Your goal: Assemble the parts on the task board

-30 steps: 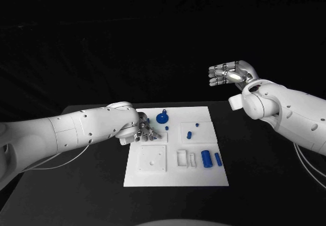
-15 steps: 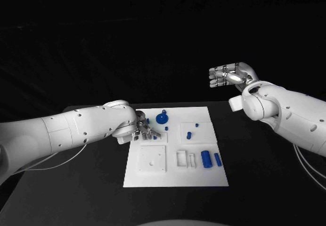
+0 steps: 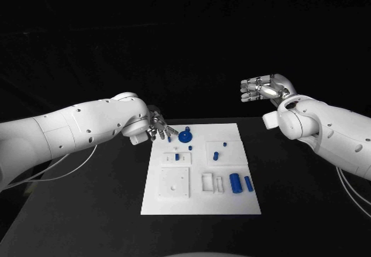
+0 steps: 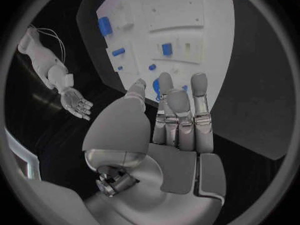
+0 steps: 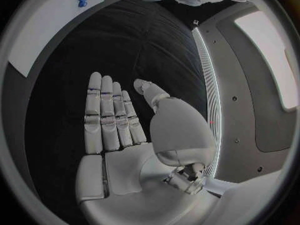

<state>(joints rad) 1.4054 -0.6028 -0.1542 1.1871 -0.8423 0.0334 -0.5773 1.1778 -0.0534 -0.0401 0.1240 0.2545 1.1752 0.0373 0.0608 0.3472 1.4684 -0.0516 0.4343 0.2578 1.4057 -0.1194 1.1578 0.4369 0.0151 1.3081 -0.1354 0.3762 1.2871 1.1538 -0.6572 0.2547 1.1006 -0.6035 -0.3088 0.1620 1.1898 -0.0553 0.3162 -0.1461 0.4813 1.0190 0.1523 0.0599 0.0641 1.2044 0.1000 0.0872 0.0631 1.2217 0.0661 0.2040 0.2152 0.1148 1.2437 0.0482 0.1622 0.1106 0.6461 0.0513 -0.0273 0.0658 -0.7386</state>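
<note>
While the left hand [image 3: 158,128] hovered empty, fingers curled, over the task board's [image 3: 232,203] far-left corner, the right hand [image 3: 265,87] hung unclenched and idle well off it. Judging by the layout, work was partway: small blue parts [image 3: 215,156] sat in the middle recesses, yet two blue cylinders [image 3: 235,182] lay loose near the right edge.

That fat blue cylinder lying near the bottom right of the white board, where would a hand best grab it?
Probably across its middle, from above. The fat blue cylinder lies flat on the white task board, long axis pointing away from the robot, so its curved flanks face left and right. A slimmer blue rod lies close on its right, leaving fingers little room there.
</note>
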